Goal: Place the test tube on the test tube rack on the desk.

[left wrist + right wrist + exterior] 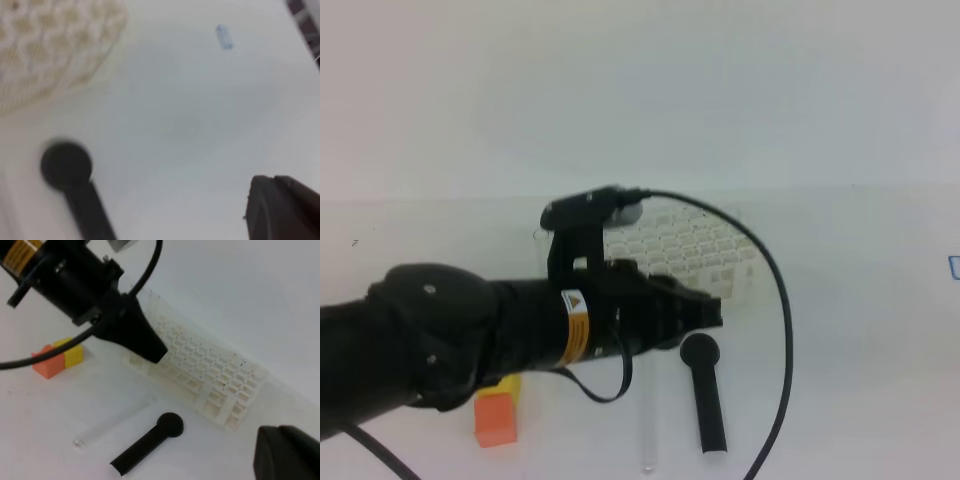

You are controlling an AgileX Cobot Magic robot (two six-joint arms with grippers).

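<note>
High view: left gripper (712, 308) jaws together, empty — hangs before the test tube rack (692, 248); test tube (647, 432) lies on the desk (860, 330) just beside the black tool (705, 392).
Left wrist: tool head (66, 165) near, rack corner (45, 45) blurred.
Right wrist: right gripper (287, 455) jaws together, well apart from the tube.
Risk: a low sweep could roll the nearly see-through tube — or grab the tool.
Nearby: orange block (48, 362), yellow block (73, 354).

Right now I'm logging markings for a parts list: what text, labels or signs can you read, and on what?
No readable words or numbers.
Left arm: yellow-orange label with a small triangle warning sign, print too blurred.
Desk: small blue mark, too blurred to read.
Rack, tube, black tool, blocks: no markings visible.
</note>
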